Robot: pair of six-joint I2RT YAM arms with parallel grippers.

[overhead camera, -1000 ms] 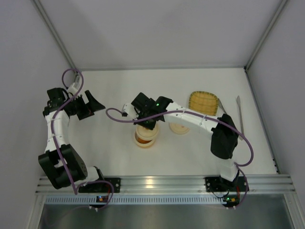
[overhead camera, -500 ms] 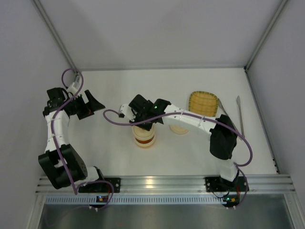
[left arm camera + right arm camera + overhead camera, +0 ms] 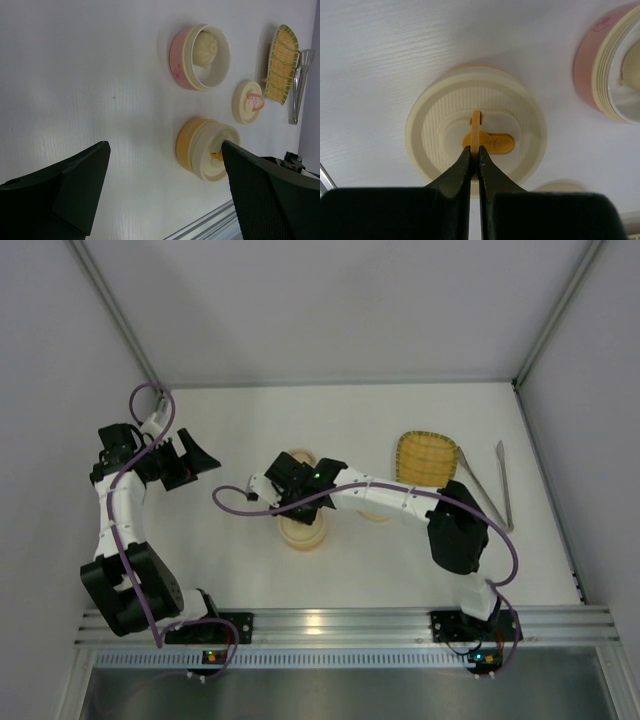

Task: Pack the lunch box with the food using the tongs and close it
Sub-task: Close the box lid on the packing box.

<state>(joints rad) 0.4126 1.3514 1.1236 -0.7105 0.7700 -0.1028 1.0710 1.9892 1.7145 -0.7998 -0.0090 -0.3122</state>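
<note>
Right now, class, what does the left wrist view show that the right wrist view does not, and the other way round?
Only the left wrist view shows the yellow woven tray, the tongs lying beside it, and the left gripper, open and holding nothing. Only the right wrist view shows the right gripper shut on the orange handle of the cream lid. Both show that lid on its orange container, and the pink bowl.
</note>
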